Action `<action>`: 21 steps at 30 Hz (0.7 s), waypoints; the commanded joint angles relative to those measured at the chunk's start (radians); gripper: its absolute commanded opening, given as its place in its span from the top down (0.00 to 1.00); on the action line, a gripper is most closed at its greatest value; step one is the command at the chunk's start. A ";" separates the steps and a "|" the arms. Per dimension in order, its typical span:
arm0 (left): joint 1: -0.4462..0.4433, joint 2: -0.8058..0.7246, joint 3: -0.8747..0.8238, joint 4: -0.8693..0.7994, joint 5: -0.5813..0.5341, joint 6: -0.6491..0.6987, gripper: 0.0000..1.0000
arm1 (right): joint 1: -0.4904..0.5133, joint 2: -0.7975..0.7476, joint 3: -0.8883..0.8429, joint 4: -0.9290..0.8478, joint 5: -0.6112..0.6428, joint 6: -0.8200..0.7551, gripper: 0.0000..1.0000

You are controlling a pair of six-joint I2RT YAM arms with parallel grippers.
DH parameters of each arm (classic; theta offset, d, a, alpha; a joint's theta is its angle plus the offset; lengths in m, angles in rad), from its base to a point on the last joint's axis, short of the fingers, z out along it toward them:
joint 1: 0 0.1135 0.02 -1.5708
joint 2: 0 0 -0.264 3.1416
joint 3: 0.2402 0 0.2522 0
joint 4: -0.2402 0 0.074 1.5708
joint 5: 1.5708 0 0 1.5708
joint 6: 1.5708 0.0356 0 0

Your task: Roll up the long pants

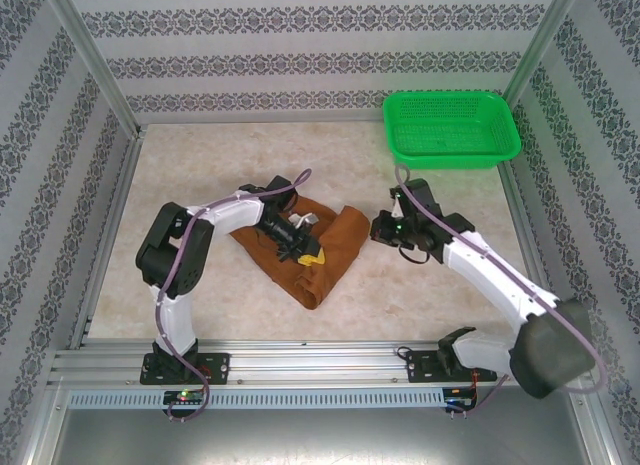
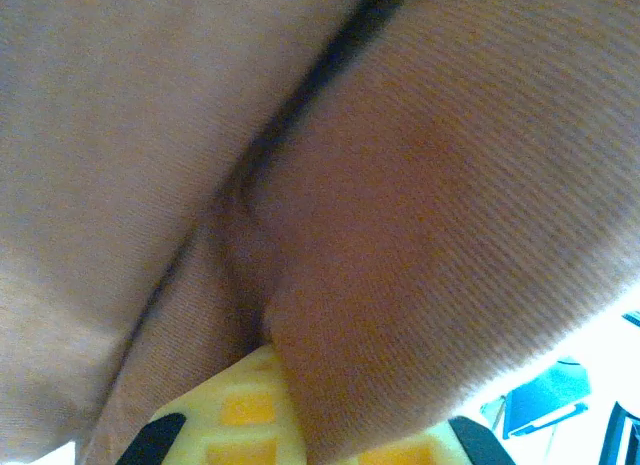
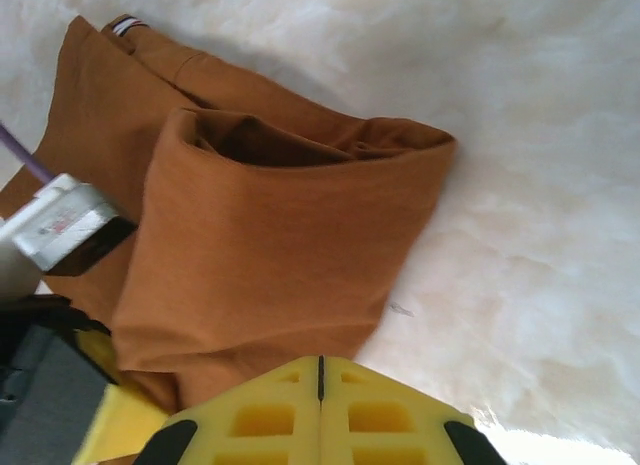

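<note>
The pants [image 1: 345, 237] lie in a folded heap in the middle of the bench [image 1: 200, 175], and the left claw [image 1: 306, 253] pinches them tight, likely to hold the fold, while the right claw [image 3: 320, 380] sits closed and empty just right of them.

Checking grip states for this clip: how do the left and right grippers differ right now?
The left gripper is shut on a fold of the long pants; the right gripper is shut on nothing. The left sits over the pants; the right sits at their right edge. Both have yellow fingers.
</note>
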 commanded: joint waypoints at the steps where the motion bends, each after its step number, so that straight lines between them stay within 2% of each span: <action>1: 0.010 0.041 -0.025 -0.056 -0.033 0.074 1.00 | 0.030 0.109 0.077 0.054 -0.062 -0.013 1.00; 10: 0.038 0.116 -0.012 -0.153 -0.154 0.197 1.00 | 0.041 0.442 0.183 0.141 -0.193 -0.022 1.00; 12: 0.036 0.124 0.011 -0.198 -0.215 0.239 1.00 | 0.038 0.525 0.203 0.154 -0.211 -0.014 1.00; 15: 0.035 0.102 0.049 -0.278 -0.412 0.300 1.00 | 0.036 0.637 0.246 0.148 -0.231 -0.007 1.00; 17: 0.035 0.025 0.047 -0.281 -0.589 0.308 0.96 | 0.036 0.684 0.262 0.147 -0.239 -0.004 1.00; 21: 0.009 -0.158 0.026 -0.245 -0.859 0.317 0.84 | 0.036 0.731 0.261 0.130 -0.232 -0.001 1.00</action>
